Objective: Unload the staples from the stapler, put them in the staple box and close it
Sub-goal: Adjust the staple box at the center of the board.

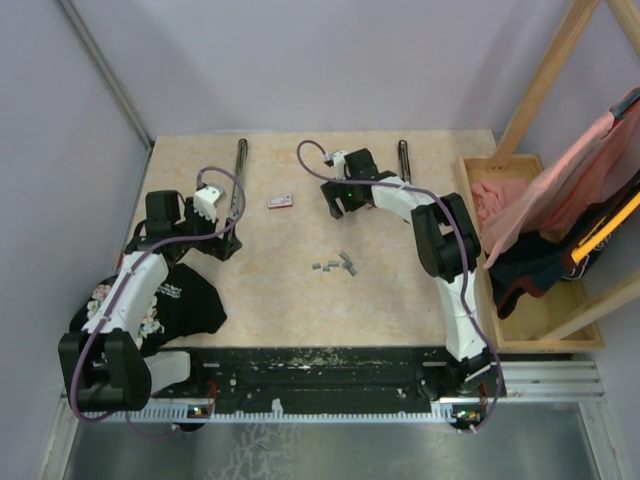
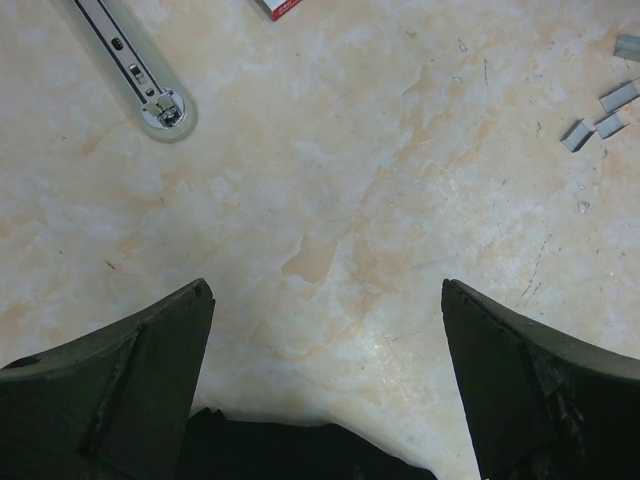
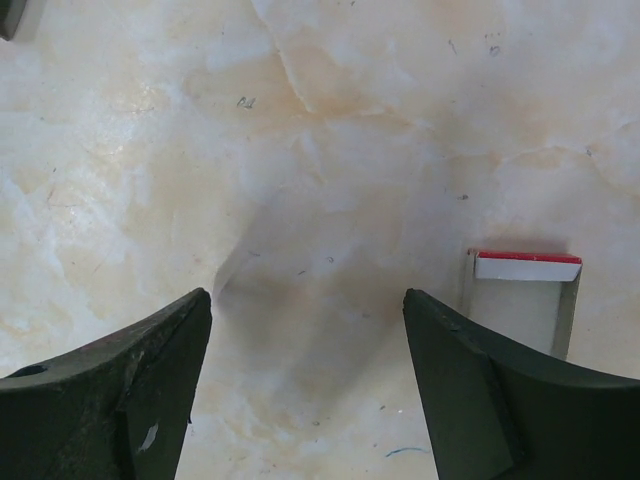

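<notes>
Several small grey staple strips [image 1: 335,264] lie loose on the marbled tabletop at mid-table; they also show at the top right of the left wrist view [image 2: 600,112]. One long stapler part [image 1: 241,175] lies at the back left, its metal channel and rounded end visible in the left wrist view [image 2: 140,75]. A second dark stapler part [image 1: 404,160] lies at the back right. My left gripper [image 1: 222,243] [image 2: 326,290] is open and empty over bare table. My right gripper [image 1: 337,207] [image 3: 306,295] is open and empty, beside the red-and-white box [image 3: 525,295].
The small red-and-white box [image 1: 281,201] lies between the two grippers. A black printed T-shirt [image 1: 175,300] lies at the near left, its edge under my left gripper [image 2: 290,450]. A wooden crate [image 1: 530,330] with pink and dark cloth stands along the right edge.
</notes>
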